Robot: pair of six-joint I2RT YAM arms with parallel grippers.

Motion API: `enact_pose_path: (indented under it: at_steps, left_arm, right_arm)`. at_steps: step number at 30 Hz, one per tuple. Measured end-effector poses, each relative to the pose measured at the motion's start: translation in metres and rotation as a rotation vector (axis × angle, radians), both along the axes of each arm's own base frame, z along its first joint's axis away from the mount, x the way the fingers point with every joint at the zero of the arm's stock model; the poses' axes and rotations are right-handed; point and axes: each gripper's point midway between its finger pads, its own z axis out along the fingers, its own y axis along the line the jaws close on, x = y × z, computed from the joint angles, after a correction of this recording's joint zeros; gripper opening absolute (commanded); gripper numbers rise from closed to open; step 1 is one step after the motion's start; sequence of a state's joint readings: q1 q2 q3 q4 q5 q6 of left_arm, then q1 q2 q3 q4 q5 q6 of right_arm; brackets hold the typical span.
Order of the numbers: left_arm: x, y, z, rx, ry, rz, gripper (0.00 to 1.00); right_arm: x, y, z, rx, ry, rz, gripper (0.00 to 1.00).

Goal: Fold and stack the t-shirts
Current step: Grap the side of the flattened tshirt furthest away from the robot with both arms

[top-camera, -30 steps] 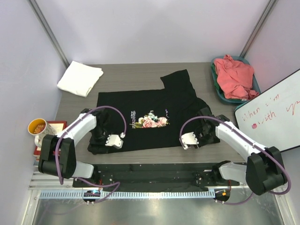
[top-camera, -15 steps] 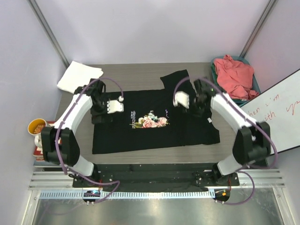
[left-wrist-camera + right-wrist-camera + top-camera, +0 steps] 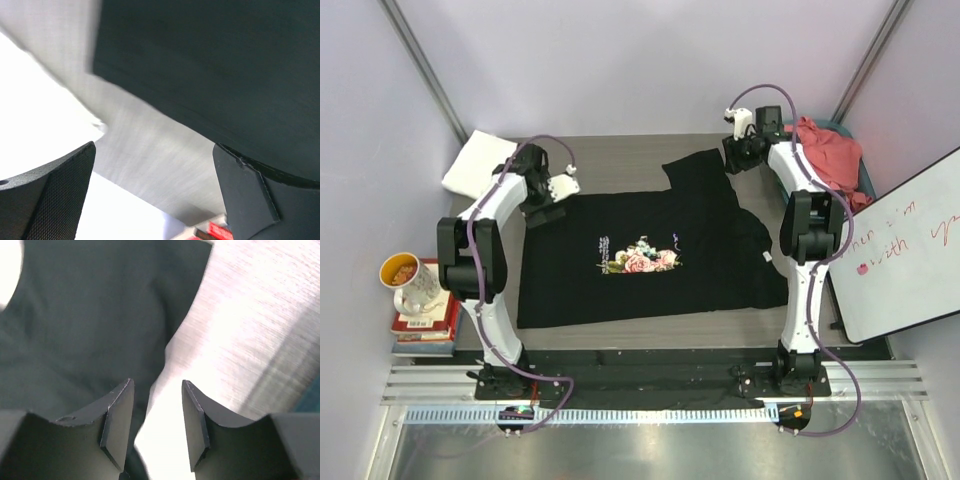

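Black tee [image 3: 650, 260] flat mid-frame on table [image 3: 620, 160], rose print up; chest script too small to read. Whiteboard [image 3: 905, 250] at right, red handwriting, not reliably legible. Left gripper [image 3: 548, 200] over the tee's upper-left corner, jaws wide, holding nothing. Right gripper [image 3: 738, 155] over the sleeve at upper centre, jaws narrowly parted, empty. White tee [image 3: 480, 165] folded upper left; coral tee [image 3: 830, 160] heaped upper right. Likely first fold: next move calls for pinching both far corners, then drawing them nearward
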State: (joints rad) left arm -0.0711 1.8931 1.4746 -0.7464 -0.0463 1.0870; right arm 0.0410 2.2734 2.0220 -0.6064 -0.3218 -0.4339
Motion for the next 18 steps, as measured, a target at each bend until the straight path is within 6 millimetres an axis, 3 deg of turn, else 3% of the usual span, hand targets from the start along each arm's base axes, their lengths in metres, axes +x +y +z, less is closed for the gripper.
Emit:
enact_pose_path:
  at_steps: [9, 18]
  left_arm:
    - [0.075, 0.016, 0.006, -0.009, -0.182, 0.247, 1.00]
    - [0.089, 0.020, -0.013, -0.025, -0.185, 0.366, 1.00]
  right_arm:
    - [0.050, 0.013, -0.022, 0.126, -0.025, -0.143, 0.47]
    - [0.080, 0.015, -0.044, 0.203, -0.070, -0.246, 0.47]
